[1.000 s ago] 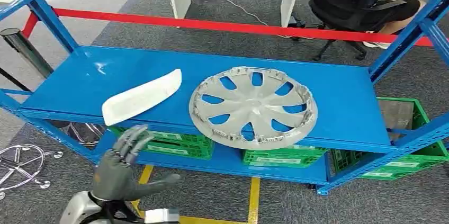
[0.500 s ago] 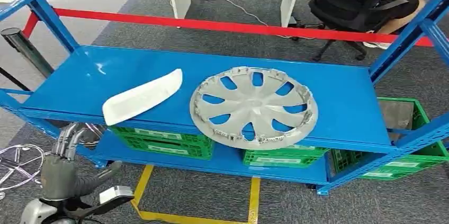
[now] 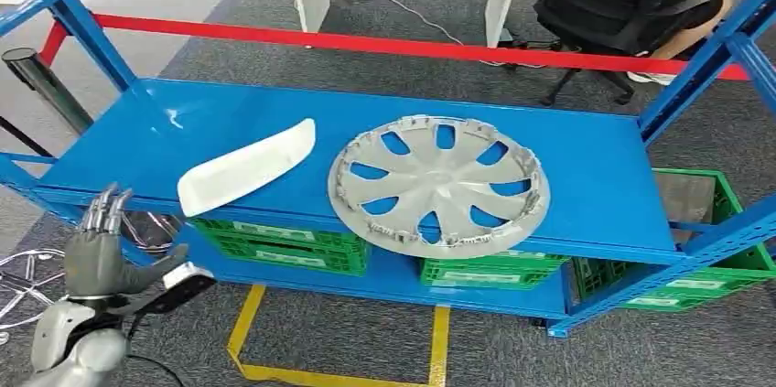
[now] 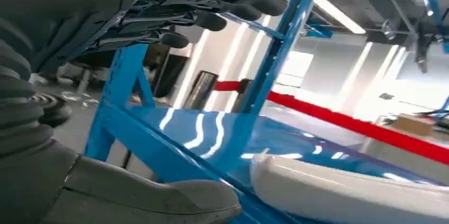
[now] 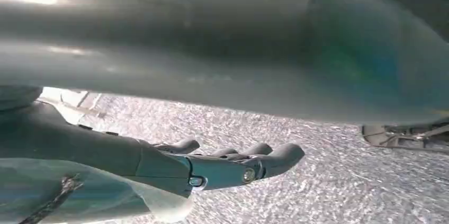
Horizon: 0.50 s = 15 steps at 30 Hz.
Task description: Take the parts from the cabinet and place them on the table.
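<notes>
A long white trim part [image 3: 245, 167] lies near the front left of the blue cabinet shelf [image 3: 165, 135]. A silver wheel cover [image 3: 439, 184] lies flat to its right, overhanging the front edge. My left hand [image 3: 99, 254] is raised below and left of the white part, in front of the shelf edge, fingers apart and holding nothing. The left wrist view shows that hand [image 4: 159, 7] spread, with the white part [image 4: 339, 192] lying on the shelf beyond it. My right hand [image 5: 222, 166] hangs over grey carpet, fingers extended, empty.
Green crates [image 3: 293, 248] stand on the lower shelf. Blue uprights [image 3: 78, 26] frame the cabinet at both ends. A red barrier tape [image 3: 366, 42] runs behind, with a person seated on a black chair [image 3: 613, 3] at the back right. A metal chair base [image 3: 23, 273] lies on the floor at left.
My left hand has swung leftward and risen, from below the white part to beside the shelf's left front corner. The parts on the shelf have not moved.
</notes>
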Tool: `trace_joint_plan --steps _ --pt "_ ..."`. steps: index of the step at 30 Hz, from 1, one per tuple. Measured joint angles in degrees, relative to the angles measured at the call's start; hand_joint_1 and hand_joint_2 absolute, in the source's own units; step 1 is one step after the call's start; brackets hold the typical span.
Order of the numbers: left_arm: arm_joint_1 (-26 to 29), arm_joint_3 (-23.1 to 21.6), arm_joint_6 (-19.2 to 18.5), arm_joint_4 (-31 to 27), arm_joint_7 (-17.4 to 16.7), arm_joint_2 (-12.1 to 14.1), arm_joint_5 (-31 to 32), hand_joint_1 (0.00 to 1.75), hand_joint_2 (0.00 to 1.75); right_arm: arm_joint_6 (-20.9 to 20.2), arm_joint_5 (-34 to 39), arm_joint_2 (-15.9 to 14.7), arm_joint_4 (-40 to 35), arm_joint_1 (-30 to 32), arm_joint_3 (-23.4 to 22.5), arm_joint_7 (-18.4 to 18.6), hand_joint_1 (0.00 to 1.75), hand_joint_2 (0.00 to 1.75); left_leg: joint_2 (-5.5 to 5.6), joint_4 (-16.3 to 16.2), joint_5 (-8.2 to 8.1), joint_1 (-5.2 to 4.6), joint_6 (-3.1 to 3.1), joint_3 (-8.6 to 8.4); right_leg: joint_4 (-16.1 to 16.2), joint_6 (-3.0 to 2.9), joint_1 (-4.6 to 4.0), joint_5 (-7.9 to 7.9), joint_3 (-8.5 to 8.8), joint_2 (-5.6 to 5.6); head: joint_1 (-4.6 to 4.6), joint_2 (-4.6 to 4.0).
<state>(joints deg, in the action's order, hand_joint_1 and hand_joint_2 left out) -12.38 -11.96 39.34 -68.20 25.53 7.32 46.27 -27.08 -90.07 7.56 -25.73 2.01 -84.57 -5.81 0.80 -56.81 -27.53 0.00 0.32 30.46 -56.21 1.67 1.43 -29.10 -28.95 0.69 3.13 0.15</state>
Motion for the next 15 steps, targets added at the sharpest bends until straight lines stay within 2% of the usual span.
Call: trace_joint_plan --steps 10,15 --pt "-11.15 -1.05 -0.33 13.16 -3.04 -0.74 3.59 0.0 1.75 2.28 0.0 -3.86 6.79 -0.34 3.11 0.18 0.0 0.0 0.0 -0.01 0.0 0.01 0.0 0.01 -0.02 0.01 -0.01 0.02 -0.04 0.02 -0.02 0.0" --pt "-15.35 -1.27 -1.05 18.0 -3.81 -1.36 4.16 0.0 1.75 3.04 0.0 -5.03 8.79 -0.73 4.46 0.33 0.0 0.0 -0.01 -0.01 0.01 0.0 0.01 0.01 -0.04 0.01 0.0 0.02 -0.04 0.05 -0.02 0.0"
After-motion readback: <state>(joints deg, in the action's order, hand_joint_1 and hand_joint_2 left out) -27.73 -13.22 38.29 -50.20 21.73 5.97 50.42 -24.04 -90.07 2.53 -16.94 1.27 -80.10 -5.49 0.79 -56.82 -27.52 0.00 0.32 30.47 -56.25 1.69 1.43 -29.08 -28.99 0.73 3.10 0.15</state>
